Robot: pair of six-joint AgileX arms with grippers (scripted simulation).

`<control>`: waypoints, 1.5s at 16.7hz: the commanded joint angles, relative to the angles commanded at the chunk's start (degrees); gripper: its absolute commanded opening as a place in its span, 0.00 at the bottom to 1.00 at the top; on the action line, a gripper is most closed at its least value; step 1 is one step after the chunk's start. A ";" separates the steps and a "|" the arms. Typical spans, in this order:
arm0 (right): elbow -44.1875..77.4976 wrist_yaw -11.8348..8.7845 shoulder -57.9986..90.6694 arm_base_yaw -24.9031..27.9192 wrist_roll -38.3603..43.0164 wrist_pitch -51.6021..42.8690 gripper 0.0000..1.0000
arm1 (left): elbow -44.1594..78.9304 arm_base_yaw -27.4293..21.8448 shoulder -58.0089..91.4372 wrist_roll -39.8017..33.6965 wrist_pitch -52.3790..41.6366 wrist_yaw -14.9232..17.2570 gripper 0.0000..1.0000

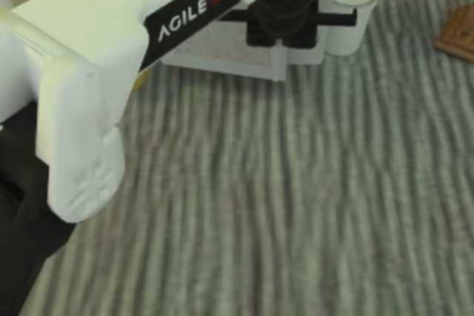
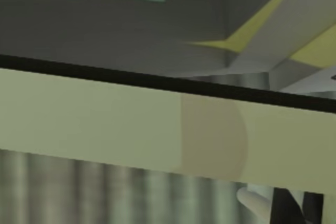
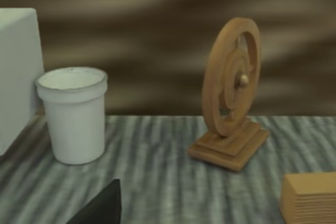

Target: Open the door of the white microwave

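The white microwave (image 3: 16, 77) stands at the table's far edge, mostly hidden under my left arm in the top view. Its door (image 1: 222, 53), a pale panel with a grey speckled window, juts out from under the arm toward the table's middle. My left gripper (image 1: 285, 12) is black and sits right over the door's right-hand end. In the left wrist view a pale band with a black edge, the door (image 2: 105, 114), fills the middle. My right gripper (image 3: 100, 208) shows only as a dark corner, low near the table, to the right of the microwave.
A white cup (image 1: 348, 5) stands just right of the microwave, close to my left gripper. A wooden wheel ornament (image 3: 233, 93) on a stepped base and a wooden block (image 3: 310, 198) stand farther right. The table (image 1: 296, 205) has a grey striped top.
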 joint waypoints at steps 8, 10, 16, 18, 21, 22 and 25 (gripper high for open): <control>0.00 0.00 0.00 0.00 0.00 0.00 1.00 | 0.00 0.00 0.00 0.00 0.00 0.00 0.00; 0.00 0.00 0.00 0.00 0.00 0.00 1.00 | 0.00 0.00 0.00 0.00 0.00 0.00 0.00; 0.00 0.00 0.00 0.00 0.00 0.00 1.00 | -4.29 -0.18 -2.35 1.77 2.41 0.77 0.00; 0.00 0.00 0.00 0.00 0.00 0.00 1.00 | -8.67 0.11 -4.72 3.46 4.53 1.50 0.00; 0.00 0.00 0.00 0.00 0.00 0.00 1.00 | -13.42 0.36 -7.53 5.46 7.21 2.49 0.00; 0.00 0.00 0.00 0.00 0.00 0.00 1.00 | -13.88 0.41 -7.86 5.66 7.51 2.63 0.00; 0.00 0.00 0.00 0.00 0.00 0.00 1.00 | -13.90 0.41 -7.87 5.66 7.52 2.63 0.00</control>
